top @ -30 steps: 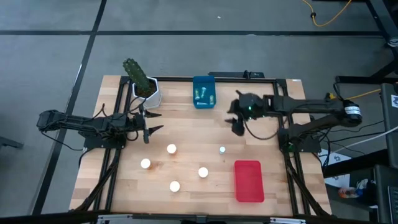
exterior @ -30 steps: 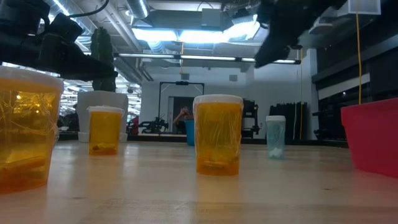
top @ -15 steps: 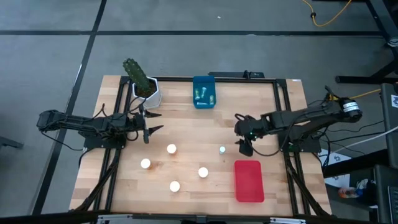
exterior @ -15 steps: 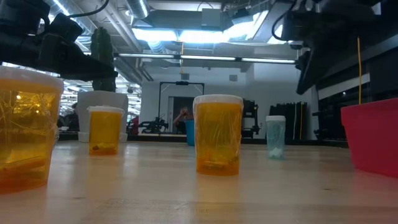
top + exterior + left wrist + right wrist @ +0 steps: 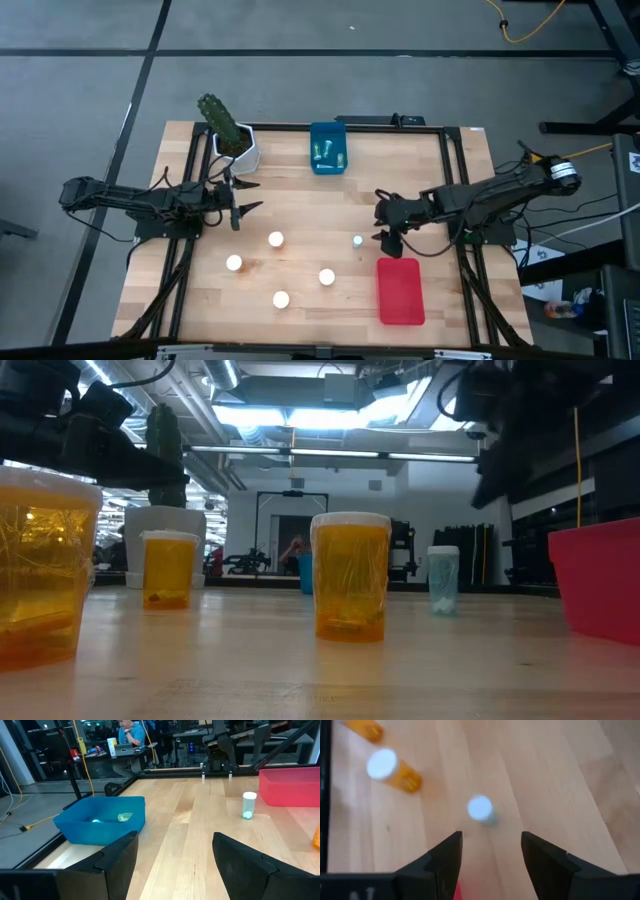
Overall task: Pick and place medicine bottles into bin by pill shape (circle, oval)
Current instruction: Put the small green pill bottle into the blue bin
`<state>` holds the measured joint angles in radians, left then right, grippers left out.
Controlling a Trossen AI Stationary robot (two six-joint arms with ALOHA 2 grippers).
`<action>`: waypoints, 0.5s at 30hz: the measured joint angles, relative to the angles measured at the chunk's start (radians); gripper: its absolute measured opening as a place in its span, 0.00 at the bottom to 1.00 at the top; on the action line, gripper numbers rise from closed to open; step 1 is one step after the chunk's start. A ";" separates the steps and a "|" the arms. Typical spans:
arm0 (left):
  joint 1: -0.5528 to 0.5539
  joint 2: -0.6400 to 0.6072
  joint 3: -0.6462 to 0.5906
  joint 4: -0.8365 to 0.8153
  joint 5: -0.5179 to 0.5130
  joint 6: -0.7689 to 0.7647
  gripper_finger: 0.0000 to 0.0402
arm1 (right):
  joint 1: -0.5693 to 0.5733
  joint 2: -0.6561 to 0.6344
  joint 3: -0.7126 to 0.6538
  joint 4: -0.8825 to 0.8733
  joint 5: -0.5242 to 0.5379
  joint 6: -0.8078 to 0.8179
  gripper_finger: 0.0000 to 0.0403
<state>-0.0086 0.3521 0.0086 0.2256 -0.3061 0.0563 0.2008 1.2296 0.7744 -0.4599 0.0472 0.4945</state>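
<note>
A small pale greenish bottle (image 5: 357, 240) with a white cap stands upright on the table, left of my right gripper (image 5: 388, 240). In the right wrist view the bottle (image 5: 481, 810) stands ahead of my open right gripper (image 5: 492, 847), with nothing between the fingers. Several orange bottles (image 5: 276, 239) (image 5: 327, 276) (image 5: 234, 263) stand upright nearer the table's left and near side. My left gripper (image 5: 238, 212) waits open at the left, beside the cactus pot.
A blue bin (image 5: 327, 160) at the far middle holds small pale bottles lying down. A red bin (image 5: 399, 292) sits just near-side of my right gripper. A white pot with a cactus (image 5: 235, 142) stands at the far left. Bare wood lies between the bins.
My right gripper has swung from beside the blue bin toward the table's near edge and down, rolling as it went, and now hangs above the table beside the small pale bottle and the red bin. Most of the move came early; its fingers stay apart.
</note>
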 joint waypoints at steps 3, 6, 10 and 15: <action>0.000 0.000 0.000 0.000 0.000 0.000 0.62 | -0.001 0.032 0.000 0.051 -0.050 -0.002 0.51; 0.000 0.000 0.000 0.000 0.000 0.000 0.62 | -0.002 0.079 0.000 0.085 -0.101 -0.003 0.51; 0.000 0.000 0.000 0.000 0.000 0.000 0.62 | -0.004 0.140 0.000 0.072 -0.125 0.020 0.51; 0.000 0.000 0.000 0.000 0.000 0.000 0.62 | -0.011 0.202 0.001 0.075 -0.154 0.026 0.51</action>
<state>-0.0086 0.3523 0.0090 0.2260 -0.3058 0.0563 0.1902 1.4314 0.7750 -0.3849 -0.1070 0.5202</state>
